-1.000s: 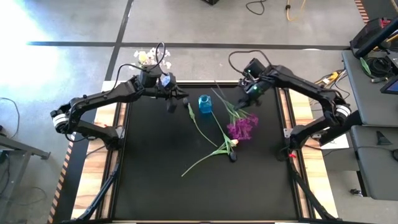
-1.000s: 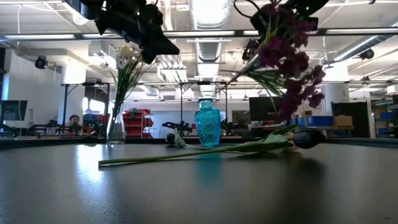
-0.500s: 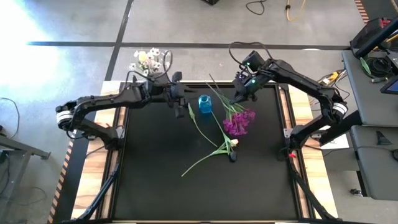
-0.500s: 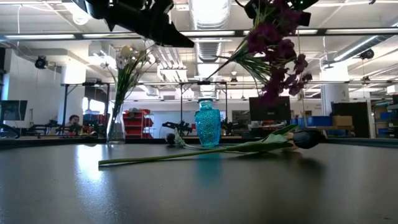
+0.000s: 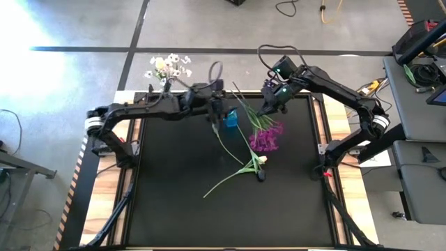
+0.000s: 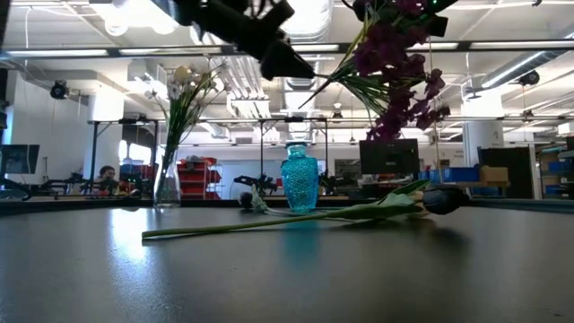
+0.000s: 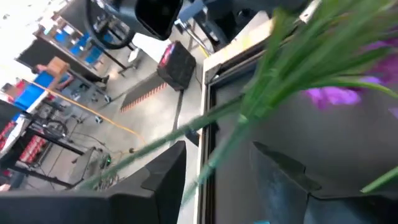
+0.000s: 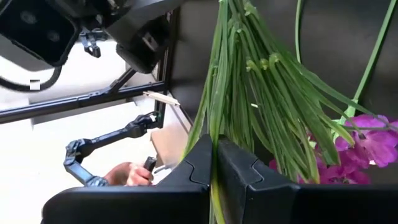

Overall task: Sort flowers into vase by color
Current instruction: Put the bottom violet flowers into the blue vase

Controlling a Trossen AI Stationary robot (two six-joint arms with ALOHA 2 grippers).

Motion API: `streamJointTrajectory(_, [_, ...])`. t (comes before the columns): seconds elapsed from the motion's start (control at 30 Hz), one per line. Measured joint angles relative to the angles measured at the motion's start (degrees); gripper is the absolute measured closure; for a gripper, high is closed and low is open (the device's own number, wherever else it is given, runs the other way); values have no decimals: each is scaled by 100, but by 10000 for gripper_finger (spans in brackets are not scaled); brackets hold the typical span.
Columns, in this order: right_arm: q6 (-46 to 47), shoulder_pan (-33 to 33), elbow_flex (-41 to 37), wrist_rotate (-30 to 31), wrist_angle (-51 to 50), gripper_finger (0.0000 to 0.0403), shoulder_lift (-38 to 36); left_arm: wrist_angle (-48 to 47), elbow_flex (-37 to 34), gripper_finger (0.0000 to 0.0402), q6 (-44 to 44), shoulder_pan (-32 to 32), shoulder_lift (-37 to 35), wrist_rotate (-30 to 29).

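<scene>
Two grippers up: our right gripper (image 5: 268, 106) clamps the magenta-purple spray's green stems (image 8: 249, 93), lifted for vasing; left gripper (image 5: 217, 116) open just beside the small textured blue glass vase (image 5: 230, 118).

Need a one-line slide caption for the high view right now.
Right gripper lifts the purple spray while the open left gripper hovers by the blue vase.

The bare black tabletop (image 5: 174, 202) nearest the camera offers open passage. Centre is obstructed by 1 textured turquoise glass vase (image 5: 230, 117) and loose green-stemmed flowers (image 5: 237, 157).
</scene>
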Motion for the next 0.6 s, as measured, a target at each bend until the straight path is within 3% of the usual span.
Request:
streamJointTrajectory(0.27, [1,0,0,-151,35,394,0,-1227,1380,260,197,-24,938,0])
streamJointTrajectory(0.47, [-3,0,0,-198,166,394,0,-1301,1503,285,183,-22,1047,0])
streamJointTrajectory(0.6, [-21,0,0,-260,279,394,0,-1317,1503,335,175,-22,1046,-2])
